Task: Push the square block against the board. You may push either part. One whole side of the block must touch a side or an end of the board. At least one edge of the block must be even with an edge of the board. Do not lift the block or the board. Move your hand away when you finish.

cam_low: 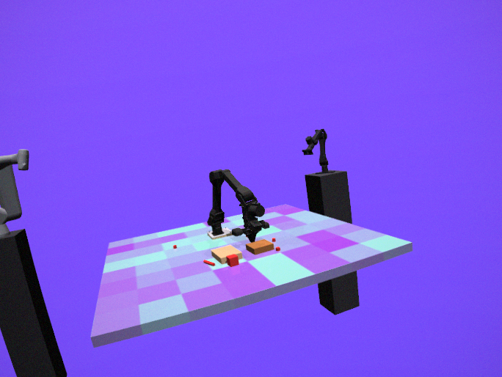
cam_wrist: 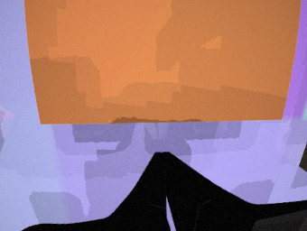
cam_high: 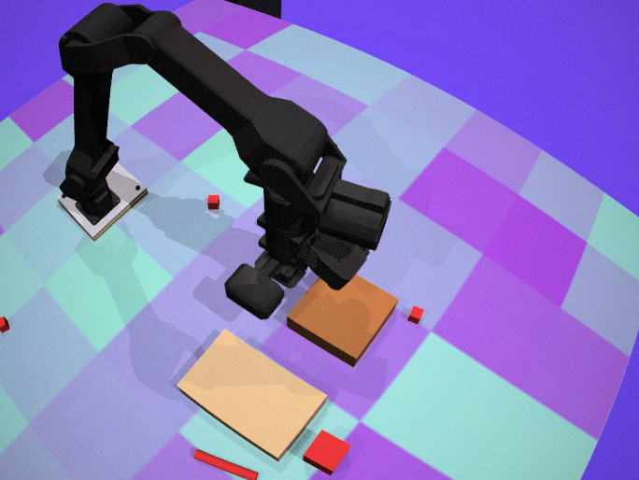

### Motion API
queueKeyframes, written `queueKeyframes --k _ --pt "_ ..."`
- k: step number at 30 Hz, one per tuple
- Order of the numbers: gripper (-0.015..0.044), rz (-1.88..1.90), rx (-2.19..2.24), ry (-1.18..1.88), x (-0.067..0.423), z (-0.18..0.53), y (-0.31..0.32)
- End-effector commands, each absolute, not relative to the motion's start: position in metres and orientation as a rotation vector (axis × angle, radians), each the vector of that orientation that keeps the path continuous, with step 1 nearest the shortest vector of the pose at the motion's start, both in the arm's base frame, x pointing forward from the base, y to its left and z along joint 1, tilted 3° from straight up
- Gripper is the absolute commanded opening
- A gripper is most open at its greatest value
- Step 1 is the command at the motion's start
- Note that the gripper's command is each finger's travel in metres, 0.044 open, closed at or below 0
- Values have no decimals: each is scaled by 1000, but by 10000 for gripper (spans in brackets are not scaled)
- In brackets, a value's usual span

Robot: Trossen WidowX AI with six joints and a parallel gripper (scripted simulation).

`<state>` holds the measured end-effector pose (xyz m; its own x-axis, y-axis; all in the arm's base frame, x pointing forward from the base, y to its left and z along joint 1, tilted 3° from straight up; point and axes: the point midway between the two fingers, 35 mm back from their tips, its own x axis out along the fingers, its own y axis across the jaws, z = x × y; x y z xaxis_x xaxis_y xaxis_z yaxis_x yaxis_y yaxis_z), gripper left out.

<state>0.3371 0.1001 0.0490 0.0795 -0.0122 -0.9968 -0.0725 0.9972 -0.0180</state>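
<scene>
While the gripper (cam_wrist: 164,162) stood together, empty, just behind the block (cam_high: 343,316), pushing had barely begun; next, back off and go round to its side away from the board (cam_high: 251,393).

Square block's (cam_wrist: 168,40) far edge beyond wrist frame; end effector (cam_high: 338,281) tips hidden overhead.

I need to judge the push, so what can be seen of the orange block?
The block is a flat, square orange-brown slab with darker sides, wood-like in colour, lying flat on the checkered table. It sits apart from the pale board, a gap of table showing between them, their facing sides roughly parallel. The shut pincer stands low at its far side, next to the edge; contact cannot be told. A small red cube lies close beside one corner, not touching.
</scene>
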Motion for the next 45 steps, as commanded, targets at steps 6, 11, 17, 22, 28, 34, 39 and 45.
queueKeyframes --k 6,11,17,22,28,34,39,45 --pt "0 44 -66 1491 322 47 100" --pt "0 44 -66 1492 314 46 99" --pt "0 45 -66 1491 314 98 99" --pt "0 45 -66 1491 313 101 99" --pt "0 166 -192 1470 328 103 108" --pt "0 321 -360 1453 343 108 119" --pt "0 449 -500 1429 354 110 129" --pt "0 602 -667 1390 368 112 140"
